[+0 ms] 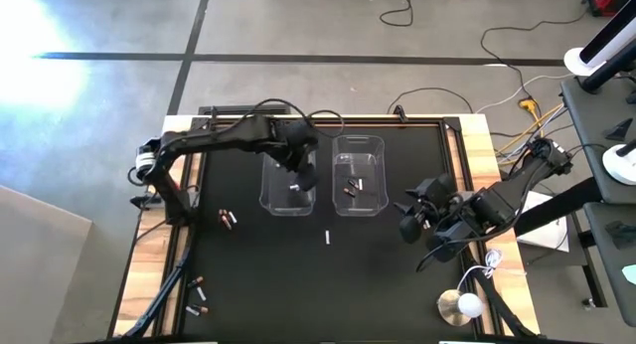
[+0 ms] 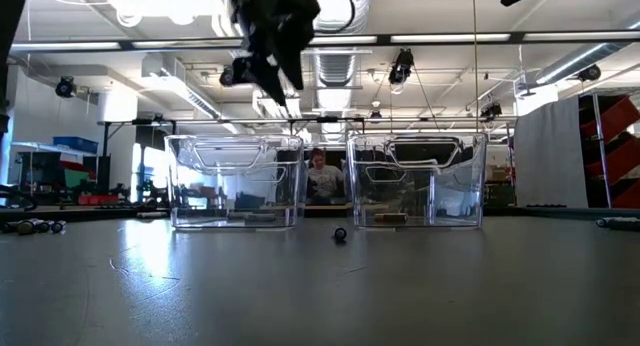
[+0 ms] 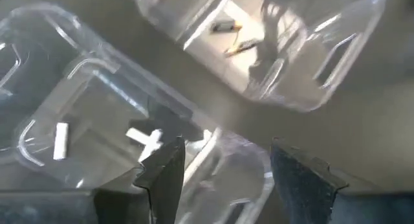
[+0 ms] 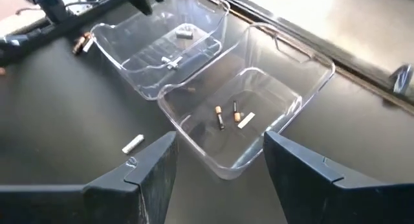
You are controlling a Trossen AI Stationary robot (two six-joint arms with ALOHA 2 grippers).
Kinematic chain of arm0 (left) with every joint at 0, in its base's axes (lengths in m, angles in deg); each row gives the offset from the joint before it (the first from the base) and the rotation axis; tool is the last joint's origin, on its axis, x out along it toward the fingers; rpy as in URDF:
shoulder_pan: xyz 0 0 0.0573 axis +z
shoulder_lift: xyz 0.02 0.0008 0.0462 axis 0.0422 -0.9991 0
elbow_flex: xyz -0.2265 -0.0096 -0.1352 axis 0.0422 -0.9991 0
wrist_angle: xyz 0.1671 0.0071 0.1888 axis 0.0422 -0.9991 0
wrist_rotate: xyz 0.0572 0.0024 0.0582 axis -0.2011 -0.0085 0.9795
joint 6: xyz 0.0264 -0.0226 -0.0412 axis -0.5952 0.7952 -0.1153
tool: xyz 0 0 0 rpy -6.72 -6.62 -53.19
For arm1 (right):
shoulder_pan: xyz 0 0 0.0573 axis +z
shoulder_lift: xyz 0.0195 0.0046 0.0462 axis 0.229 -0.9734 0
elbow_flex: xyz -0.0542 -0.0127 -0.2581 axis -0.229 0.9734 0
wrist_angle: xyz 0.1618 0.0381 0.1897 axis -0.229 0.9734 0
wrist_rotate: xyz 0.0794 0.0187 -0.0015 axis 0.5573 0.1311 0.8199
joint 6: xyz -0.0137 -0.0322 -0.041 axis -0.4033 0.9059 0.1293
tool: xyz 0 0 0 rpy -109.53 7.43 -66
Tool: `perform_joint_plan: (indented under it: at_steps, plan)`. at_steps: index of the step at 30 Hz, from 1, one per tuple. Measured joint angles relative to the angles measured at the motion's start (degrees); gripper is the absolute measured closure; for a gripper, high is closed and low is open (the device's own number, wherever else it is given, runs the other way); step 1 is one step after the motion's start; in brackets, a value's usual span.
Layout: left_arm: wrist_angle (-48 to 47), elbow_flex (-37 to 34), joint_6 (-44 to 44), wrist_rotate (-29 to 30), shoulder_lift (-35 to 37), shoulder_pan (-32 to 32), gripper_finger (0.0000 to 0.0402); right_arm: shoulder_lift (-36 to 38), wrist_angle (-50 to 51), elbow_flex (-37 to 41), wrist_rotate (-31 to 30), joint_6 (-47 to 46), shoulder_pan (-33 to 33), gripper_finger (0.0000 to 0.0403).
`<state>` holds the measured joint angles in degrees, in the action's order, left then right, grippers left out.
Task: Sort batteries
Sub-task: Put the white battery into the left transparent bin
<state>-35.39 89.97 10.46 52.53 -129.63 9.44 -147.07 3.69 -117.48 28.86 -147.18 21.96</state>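
high view puts the batteries in several spots on the black table mat [image 1: 328, 294]: a silvery-white cell [image 1: 295, 188] lies inside the left clear bin [image 1: 268, 200], a few dark cells [image 1: 353, 188] lie inside the right clear bin [image 1: 375, 203], a single silvery-white battery [image 1: 327, 238] rests on the mat just in front of the gap between the two bins, a small pair [image 1: 228, 218] sits on the mat to the left of the left bin, and another loose group [image 1: 198, 296] lies near the mat's front left corner. right wrist view shows the right bin's contents more closely: two dark cells with copper ends [image 4: 220, 117] and one pale cell [image 4: 246, 120] close together on its floor, while the other bin [image 4: 149, 49] holds pale cells [image 4: 171, 62]. the lone battery shows there too [image 4: 132, 144], on the mat beside the bins.

left gripper [image 1: 303, 177] hangs above the left bin, over its interior; in the left wrist view its fingers [image 3: 165, 175] are spread apart with nothing between them, and pale cells [image 3: 60, 140] lie on the bin floor below. low view shows this gripper [image 2: 272, 61] raised clear of the bin's rim.

right gripper [image 1: 409, 223] waits over the mat to the right of the right bin, its fingers [image 4: 149, 169] spread wide and holding nothing.
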Motion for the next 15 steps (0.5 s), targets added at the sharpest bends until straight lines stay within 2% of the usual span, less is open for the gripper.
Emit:
perform_joint_plan:
  at_steps: [3,8,15]
  plan:
    - [0.1,2.6,7.1,4.2,0.9,-5.2,0.0202,-0.4,0.0,0.0,-2.7,2.8,0.0,0.0184]
    - [0.1,5.1,17.0,6.9,1.0,-14.4,0.0204,-0.6,0.0,0.1,-4.8,4.3,0.0,0.0183]
    - [0.1,4.5,35.0,20.6,0.2,-27.0,0.0199,-0.6,-0.2,0.3,-4.9,10.2,0.0,0.0162]
